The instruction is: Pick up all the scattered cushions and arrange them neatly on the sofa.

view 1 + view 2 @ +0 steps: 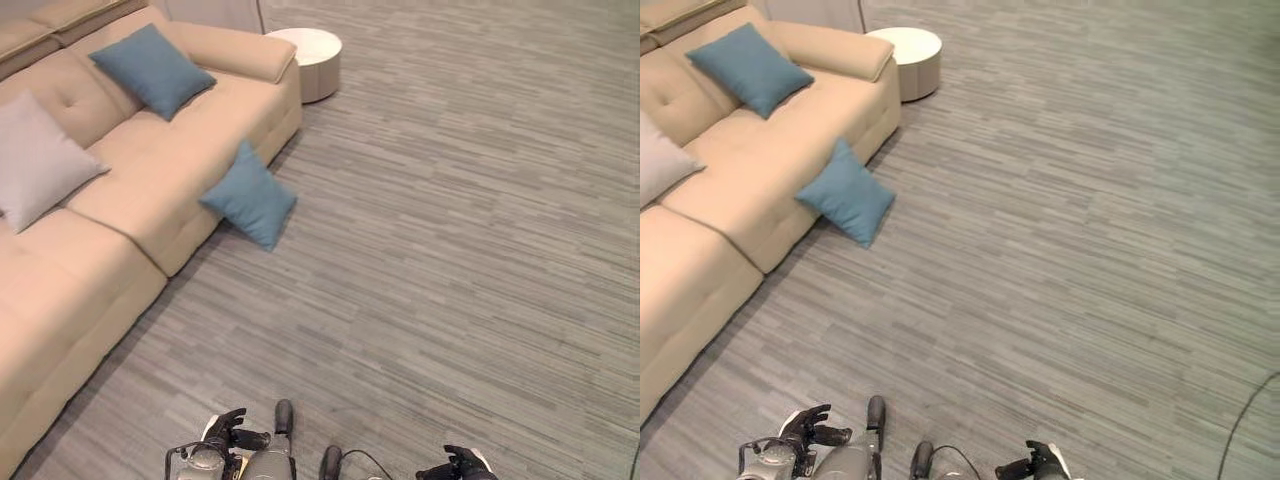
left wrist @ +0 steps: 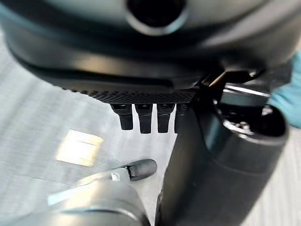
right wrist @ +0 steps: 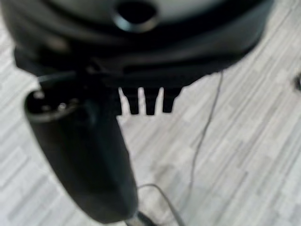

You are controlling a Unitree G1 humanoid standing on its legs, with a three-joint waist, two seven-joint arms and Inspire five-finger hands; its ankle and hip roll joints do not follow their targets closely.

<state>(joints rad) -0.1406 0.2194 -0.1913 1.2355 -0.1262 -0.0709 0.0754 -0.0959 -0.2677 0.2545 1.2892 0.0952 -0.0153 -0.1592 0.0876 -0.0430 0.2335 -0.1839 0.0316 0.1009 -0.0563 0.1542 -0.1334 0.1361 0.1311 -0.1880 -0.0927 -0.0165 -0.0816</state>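
- Beige sofa (image 1: 150, 180) runs along the robot's left; round white side table (image 1: 310, 60) stands at its far end.
- Two cushions already on the seat: a blue cushion (image 1: 152, 68) propped on the backrest near the far armrest, a grey cushion (image 1: 35, 155) nearer in.
- One stray: the blue floor cushion (image 1: 250, 195), on edge on the grey plank floor (image 1: 450, 250), leaning on the sofa's front.
- Left hand (image 1: 228, 432) low at the view's near edge, fingers relaxed and apart, holding nothing; its wrist view shows straight fingers over bare floor.
- Right hand (image 1: 458, 465) likewise low, fingers loose, empty.
- Step in hand, by my reading: approach. Both hands well apart from the stray cushion.
- Next move likely calls for walking forward and to the left, stooping, then taking the soft cushion by both sides.
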